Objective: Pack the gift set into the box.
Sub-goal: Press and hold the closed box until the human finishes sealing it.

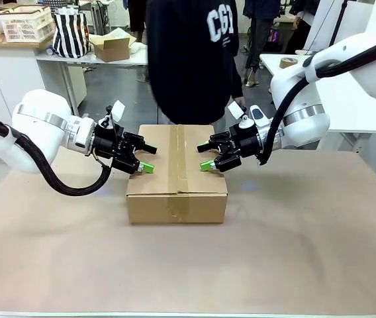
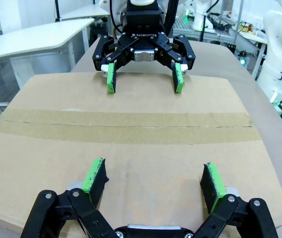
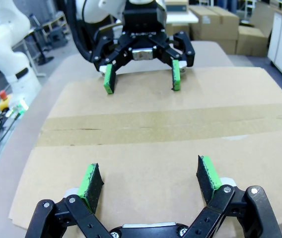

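Found the box (image 1: 177, 179) shut and taped on the counter (image 1: 294, 252); judged packing all but done. Saw left end effector (image 1: 149, 158) and right end effector (image 1: 204, 156) spread, empty.

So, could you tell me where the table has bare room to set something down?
Free: the wide stretch of table between the box and the near edge, also right of the right claw. Crowded: the box top, between that and the left claw, both open; a person stands behind.
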Robot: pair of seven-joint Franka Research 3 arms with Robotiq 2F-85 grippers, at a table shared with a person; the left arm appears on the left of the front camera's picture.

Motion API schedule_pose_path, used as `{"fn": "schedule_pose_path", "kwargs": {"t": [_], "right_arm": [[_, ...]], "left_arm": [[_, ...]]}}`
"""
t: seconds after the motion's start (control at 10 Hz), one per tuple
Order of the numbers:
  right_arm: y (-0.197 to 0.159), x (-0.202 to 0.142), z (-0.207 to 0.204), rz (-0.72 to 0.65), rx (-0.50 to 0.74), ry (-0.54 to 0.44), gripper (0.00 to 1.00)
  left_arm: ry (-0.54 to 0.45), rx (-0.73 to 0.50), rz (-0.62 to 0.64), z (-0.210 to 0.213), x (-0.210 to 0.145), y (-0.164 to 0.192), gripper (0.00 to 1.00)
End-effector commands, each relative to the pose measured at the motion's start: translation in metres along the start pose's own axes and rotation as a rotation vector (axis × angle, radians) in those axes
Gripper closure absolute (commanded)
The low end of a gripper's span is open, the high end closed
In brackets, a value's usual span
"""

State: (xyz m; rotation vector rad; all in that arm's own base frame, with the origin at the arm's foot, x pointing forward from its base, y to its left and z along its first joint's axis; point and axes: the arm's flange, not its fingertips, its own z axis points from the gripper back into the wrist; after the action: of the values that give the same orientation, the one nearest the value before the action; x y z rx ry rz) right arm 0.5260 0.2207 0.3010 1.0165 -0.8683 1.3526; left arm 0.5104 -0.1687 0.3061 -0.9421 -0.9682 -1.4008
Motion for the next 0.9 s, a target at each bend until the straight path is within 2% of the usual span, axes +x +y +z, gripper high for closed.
{"fn": "schedule_pose_path", "kwargs": {"t": [0.0,0.8], "right_arm": [[0.0005,-0.0028,-0.0007,-0.003,-0.001,0.005,0.0],[0.0005,-0.0028,-0.0007,-0.003,-0.001,0.005,0.0]], "left_arm": [[0.004,-0.001,0.005,-0.0002,-0.0031,-0.0013,0.0],[0.004,-0.001,0.005,-0.0002,-0.0031,-0.0013,0.0]]}}
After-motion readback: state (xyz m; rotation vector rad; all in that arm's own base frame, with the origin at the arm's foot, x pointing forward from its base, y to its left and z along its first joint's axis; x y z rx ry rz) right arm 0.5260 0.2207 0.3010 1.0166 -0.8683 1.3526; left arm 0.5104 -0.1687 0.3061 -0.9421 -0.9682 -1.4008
